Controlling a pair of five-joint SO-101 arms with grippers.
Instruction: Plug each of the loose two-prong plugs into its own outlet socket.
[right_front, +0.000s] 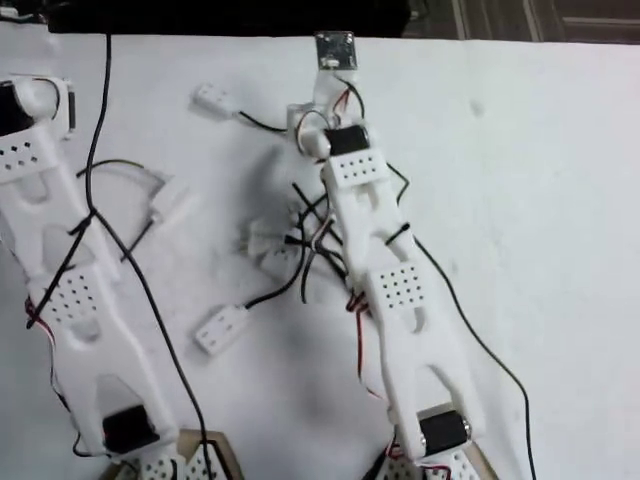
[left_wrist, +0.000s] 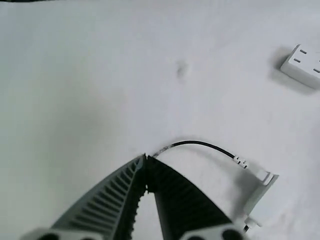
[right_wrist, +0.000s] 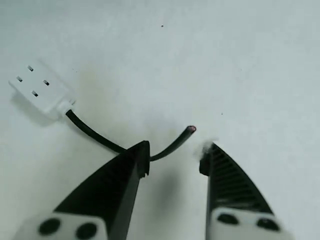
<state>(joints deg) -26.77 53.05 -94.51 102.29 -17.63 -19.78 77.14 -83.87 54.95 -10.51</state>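
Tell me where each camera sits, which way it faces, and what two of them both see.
High view: fixed above the table, looking down; left arm and right arm show.
Left wrist view: on the left arm, looking down past its shut left hand at a plug.
Right wrist view: on the right arm, looking down through its open right hand at an outlet socket.
Shared: high view also shows that outlet socket.
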